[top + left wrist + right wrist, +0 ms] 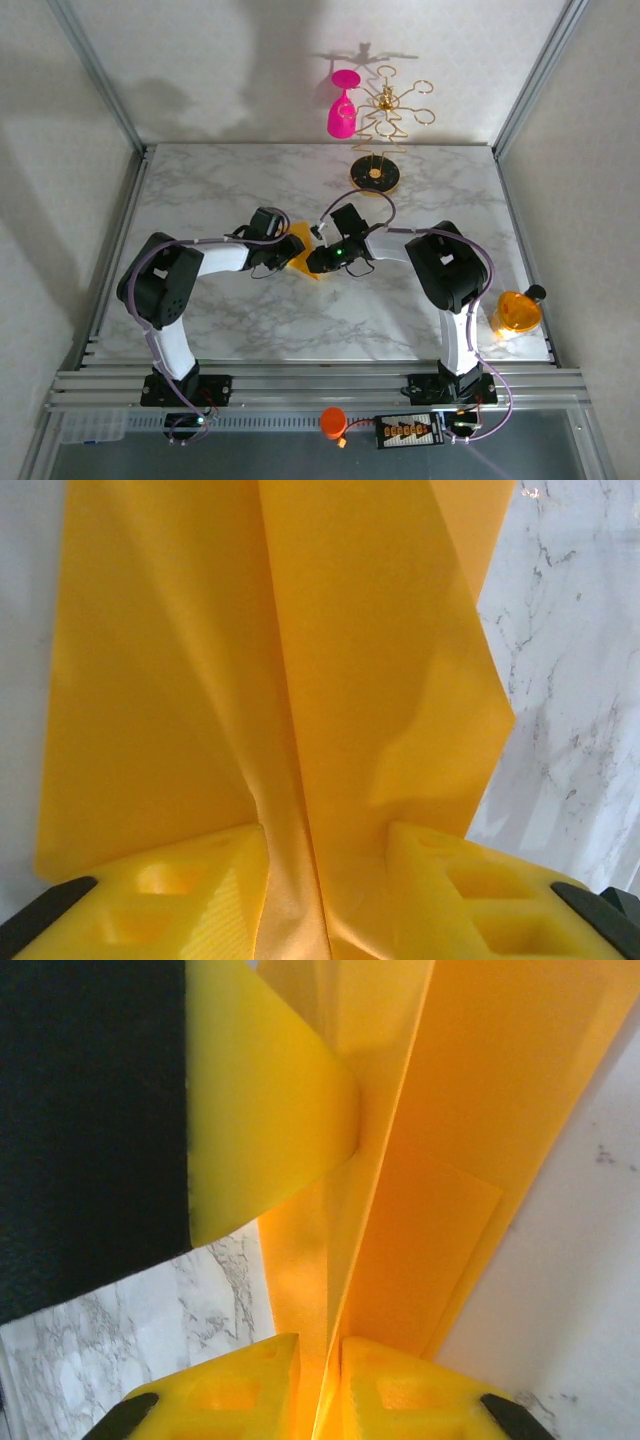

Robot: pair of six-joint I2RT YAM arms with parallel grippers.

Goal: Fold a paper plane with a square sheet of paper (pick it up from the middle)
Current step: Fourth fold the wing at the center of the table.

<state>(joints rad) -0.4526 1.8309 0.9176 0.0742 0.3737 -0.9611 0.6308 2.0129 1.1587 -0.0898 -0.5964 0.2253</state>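
Paper (380,660) first, Ana: where does it sit?

Between the two grippers, Ben, which meet nose to nose over the middle of the counter (250,330). Its centre fold runs down between the left gripper's (325,870) fingers, and a flap spreads out past the tips on each side. I can't tell whether it touches the counter.

And the grips?

On the left the fingers stand apart, and the fold lies loose in the gap, so I read it as not clamped on the paper. On the right gripper (320,1380) the fingers are almost together, with the creased edge loose between them.

Which step, do you think?

Probably sharpening the centre crease so the flaps can become wings.

How would you do it well?

One gripper holds firm while the other slides along the fold, away from its partner. If both pull, thin paper buckles or tears. The fold should sit deep between the pads, not out at the tips. The flap right of the left gripper bows a little, so I'd go slowly there. Never loosen both at once, or the fold may spring open.
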